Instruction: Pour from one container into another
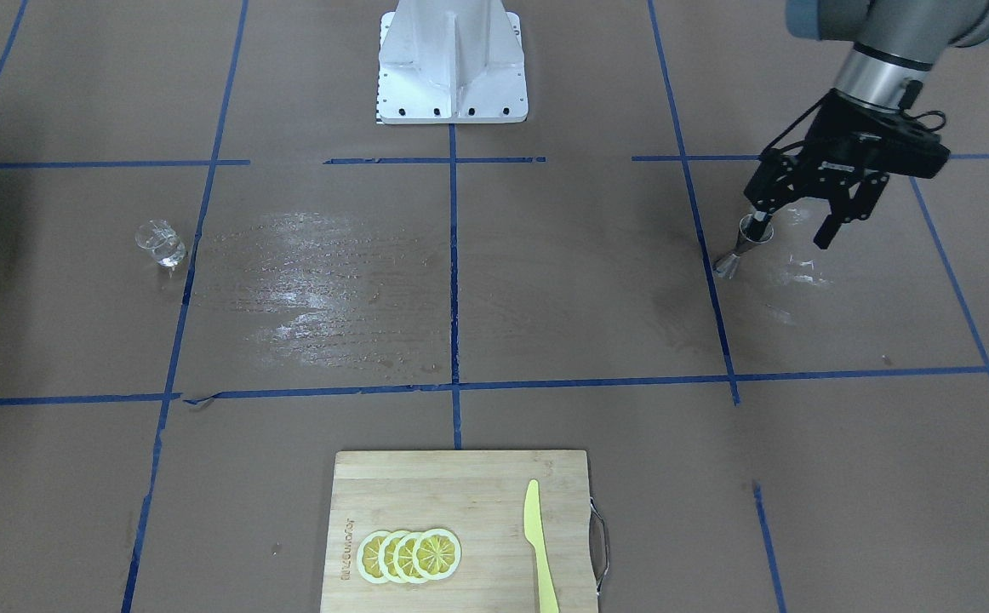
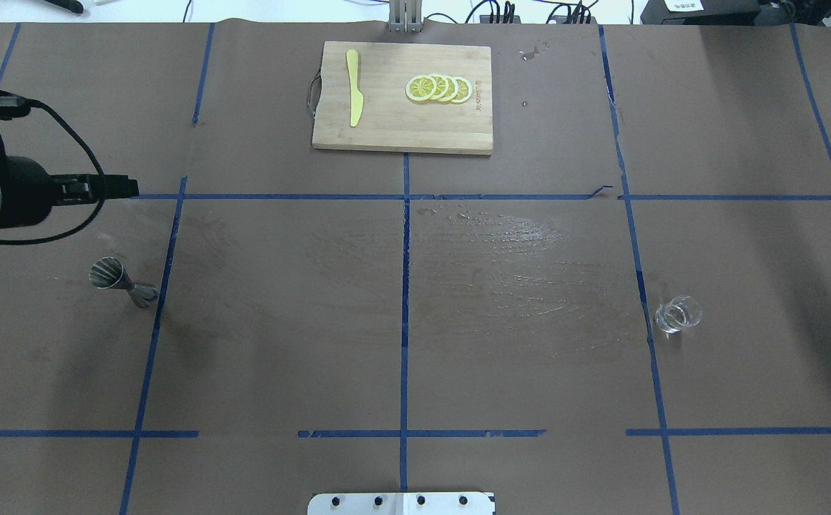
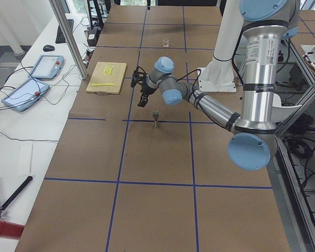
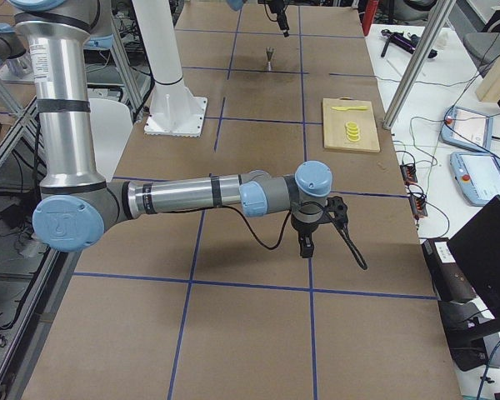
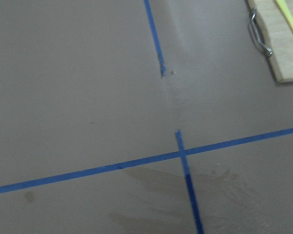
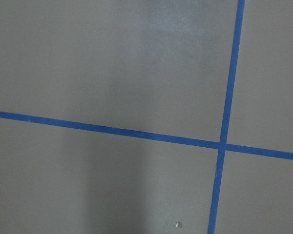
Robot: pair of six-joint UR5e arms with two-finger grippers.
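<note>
The clear glass cup [image 1: 160,243] stands alone on the brown table, on the robot's right side, also seen in the overhead view [image 2: 678,315]. The metal jigger [image 1: 741,247] stands upright on the robot's left side [image 2: 119,280] [image 3: 156,118]. My left gripper [image 1: 791,232] hovers open just beside and above the jigger, holding nothing; one finger [image 1: 758,213] overlaps the jigger's top rim in the front view. My right gripper [image 4: 304,243] points down over bare table and shows only in the right side view, holding nothing; I cannot tell whether it is open or closed.
A wooden cutting board [image 1: 460,494] with lemon slices [image 1: 409,555] and a yellow knife [image 1: 537,545] lies at the table's far edge from the robot. A wet patch [image 1: 290,281] shines mid-table. The robot base [image 1: 452,68] stands at the near edge.
</note>
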